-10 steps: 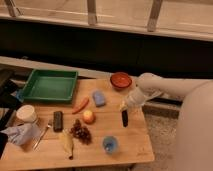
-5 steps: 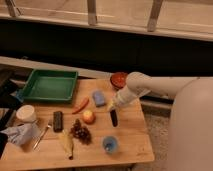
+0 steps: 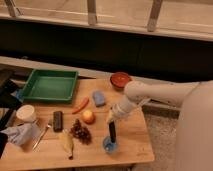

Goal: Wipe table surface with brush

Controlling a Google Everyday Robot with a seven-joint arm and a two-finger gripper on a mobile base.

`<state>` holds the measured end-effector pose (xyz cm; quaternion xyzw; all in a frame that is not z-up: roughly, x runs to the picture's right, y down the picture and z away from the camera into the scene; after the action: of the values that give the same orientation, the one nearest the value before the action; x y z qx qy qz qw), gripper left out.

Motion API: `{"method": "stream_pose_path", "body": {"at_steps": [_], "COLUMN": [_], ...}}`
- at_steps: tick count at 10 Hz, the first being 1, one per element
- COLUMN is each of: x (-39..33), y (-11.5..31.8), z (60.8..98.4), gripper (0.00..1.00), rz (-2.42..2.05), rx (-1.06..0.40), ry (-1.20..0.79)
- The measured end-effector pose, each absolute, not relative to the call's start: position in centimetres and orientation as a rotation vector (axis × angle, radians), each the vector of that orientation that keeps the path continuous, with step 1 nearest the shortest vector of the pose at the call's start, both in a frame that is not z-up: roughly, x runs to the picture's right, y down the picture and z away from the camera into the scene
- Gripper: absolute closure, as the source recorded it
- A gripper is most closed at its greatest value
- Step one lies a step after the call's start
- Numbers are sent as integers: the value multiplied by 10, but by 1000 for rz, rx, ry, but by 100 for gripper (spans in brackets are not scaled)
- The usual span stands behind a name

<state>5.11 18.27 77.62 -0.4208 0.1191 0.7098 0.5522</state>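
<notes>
Robot's tool (image 3: 112,118), lower centre of the frame, is shut, its black fingers pointing down over a small blue container (image 3: 111,146) near the front edge of the wooden counter (image 3: 134,134); 1 green tray (image 3: 50,86) sits upper left

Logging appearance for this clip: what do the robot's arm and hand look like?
The arm is smooth and off-white, built of rounded tubular segments with a bulbous joint. The hand, over the front right of the table surface, is a paler cream and tapers narrower than the arm. No cables or markings show.
</notes>
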Motion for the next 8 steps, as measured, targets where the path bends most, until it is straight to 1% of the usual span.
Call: {"method": "stream_pose_path", "body": {"at_steps": [2, 4, 5, 7, 8], "x": [68, 89, 97, 89, 84], "y": [175, 149, 130, 105, 100], "z": [779, 790, 799, 811, 813], "gripper": [100, 100, 100, 100, 100], "rz": [1724, 1765, 1775, 1752, 1740], "rx": [-963, -921, -902, -900, -903], "ry": [289, 279, 262, 225, 212]}}
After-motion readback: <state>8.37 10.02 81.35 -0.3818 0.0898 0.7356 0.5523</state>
